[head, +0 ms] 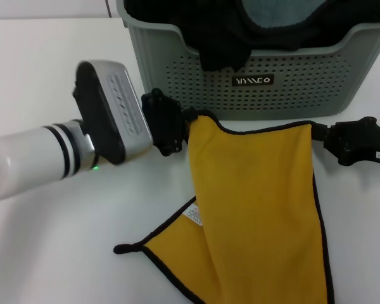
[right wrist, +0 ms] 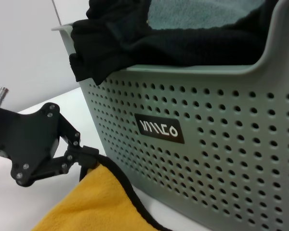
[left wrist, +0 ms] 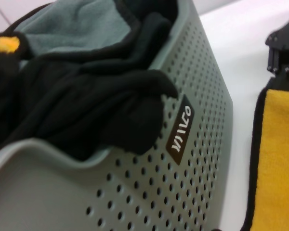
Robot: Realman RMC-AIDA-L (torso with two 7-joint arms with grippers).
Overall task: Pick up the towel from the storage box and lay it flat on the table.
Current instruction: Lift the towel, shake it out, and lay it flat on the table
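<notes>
While the towel (head: 259, 209) hangs between the two grippers just in front of the basket (head: 253, 82), its upper edge is stretched between them, one corner at each. The left gripper (head: 189, 121) is closed on the upper left corner, its black fingers pinching the dark edging close to the basket's front wall. The right gripper (head: 322, 136) holds the opposite corner, apparently clamped too, its fingertips in plain view at the cloth's dark edging. From that edge the towel drapes down onto the white table (head: 44, 240), where its lower part lies partly folded, with a white label (head: 194, 214) and a black corner loop (head: 123, 248) showing at the left.

The right wrist view shows what the head view also shows: the left gripper's fingers (right wrist: 82, 156) meeting on the towel corner just beside the basket's perforated wall. The left wrist view looks into the basket, where a black cloth (left wrist: 86, 106) spills over the rim above the logo plate (left wrist: 180, 130), with a grey-teal cloth (left wrist: 77, 29) behind it.

Bare table lies open to the left of the towel, in front of the basket.
</notes>
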